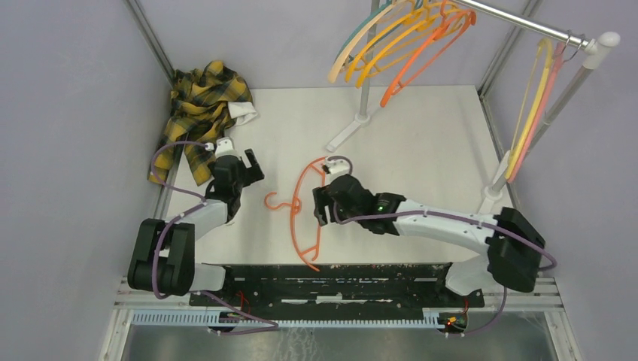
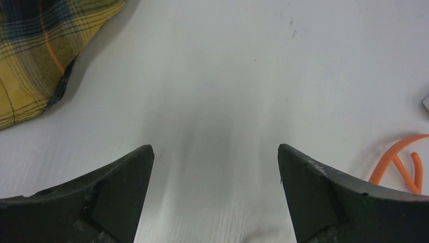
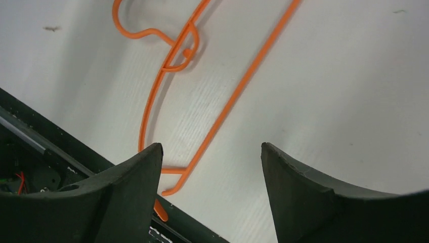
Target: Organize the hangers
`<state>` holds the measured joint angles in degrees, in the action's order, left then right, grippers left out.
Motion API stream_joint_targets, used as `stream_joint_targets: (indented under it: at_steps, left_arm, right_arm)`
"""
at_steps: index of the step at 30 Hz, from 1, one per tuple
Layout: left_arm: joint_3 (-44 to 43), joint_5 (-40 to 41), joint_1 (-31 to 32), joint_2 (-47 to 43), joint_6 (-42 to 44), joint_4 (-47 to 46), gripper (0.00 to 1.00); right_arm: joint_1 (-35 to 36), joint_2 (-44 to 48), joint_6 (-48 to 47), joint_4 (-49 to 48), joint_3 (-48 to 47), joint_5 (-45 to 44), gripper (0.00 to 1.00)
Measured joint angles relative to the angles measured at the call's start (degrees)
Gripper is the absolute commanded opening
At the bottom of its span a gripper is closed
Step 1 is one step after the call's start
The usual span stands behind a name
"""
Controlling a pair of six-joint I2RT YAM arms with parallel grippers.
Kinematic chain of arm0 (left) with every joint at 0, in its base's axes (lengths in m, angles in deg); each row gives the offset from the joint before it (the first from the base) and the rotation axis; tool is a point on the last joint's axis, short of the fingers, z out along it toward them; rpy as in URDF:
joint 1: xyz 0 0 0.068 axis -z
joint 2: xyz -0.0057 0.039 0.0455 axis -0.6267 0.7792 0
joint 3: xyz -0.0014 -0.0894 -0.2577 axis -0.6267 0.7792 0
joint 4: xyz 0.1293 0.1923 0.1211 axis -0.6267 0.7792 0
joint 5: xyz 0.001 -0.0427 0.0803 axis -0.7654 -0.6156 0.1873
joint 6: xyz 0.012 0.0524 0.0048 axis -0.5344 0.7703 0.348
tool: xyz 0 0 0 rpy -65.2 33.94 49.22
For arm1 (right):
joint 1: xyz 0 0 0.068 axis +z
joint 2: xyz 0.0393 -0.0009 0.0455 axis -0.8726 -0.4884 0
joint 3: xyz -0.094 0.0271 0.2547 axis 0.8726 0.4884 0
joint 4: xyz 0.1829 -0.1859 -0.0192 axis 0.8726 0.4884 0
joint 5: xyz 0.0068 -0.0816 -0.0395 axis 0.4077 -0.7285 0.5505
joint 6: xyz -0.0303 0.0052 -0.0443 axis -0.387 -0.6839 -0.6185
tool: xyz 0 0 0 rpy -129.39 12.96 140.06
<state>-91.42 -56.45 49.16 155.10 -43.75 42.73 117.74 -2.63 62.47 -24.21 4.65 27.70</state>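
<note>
Orange hanger [image 3: 232, 99] flat on table [image 1: 421, 150], under right gripper [image 3: 210, 147], fingers spread, gripping nothing. Left gripper [image 2: 215, 148] likewise parted, empty, near plaid shirt [image 1: 199, 105]. Other hangers [image 1: 399, 45] hung on rail [image 1: 519, 21].

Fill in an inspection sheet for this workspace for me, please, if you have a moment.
Surface: white table, a few faint marks.
Job's things: one orange hanger flat on the table; other hangers hang on the rail.
Clutter: plaid shirt crumpled at the far left corner.
Grippers: left gripper open, empty, over bare table; right gripper open, over the orange hanger's straight bar.
Cables: purple cables along both arms.
Surroundings: plain walls.
</note>
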Motion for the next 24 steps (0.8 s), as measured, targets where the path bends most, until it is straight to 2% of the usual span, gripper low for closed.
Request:
stream_joint_targets:
  at_steps: [2,6,13,19,24]
  left_arm:
    - [0.07,-0.83,-2.51,-0.04,-1.49,0.04,0.99]
    - [0.11,-1.53,-2.75,-0.15,-2.51,0.20,0.99]
    - [0.13,-1.97,-2.73,-0.42,-3.58,0.46,0.99]
    - [0.33,-2.05,-2.73,-1.07,-3.87,0.42,0.99]
    - [1.05,-2.43,-2.73,-1.36,-3.91,0.39,0.99]
  right_arm:
    - [3.32,-5.09,-0.76,-0.66,-2.75,-1.22,0.77]
    - [7.41,-14.32,-1.92,-1.29,-9.46,-3.54,0.75]
    - [10.58,-27.85,-1.70,-2.62,-18.93,-4.35,0.70]
    - [10.88,-33.55,-0.02,-2.89,-20.06,-4.17,0.60]
    - [10.86,-34.97,1.11,-2.91,-20.13,-4.81,0.57]
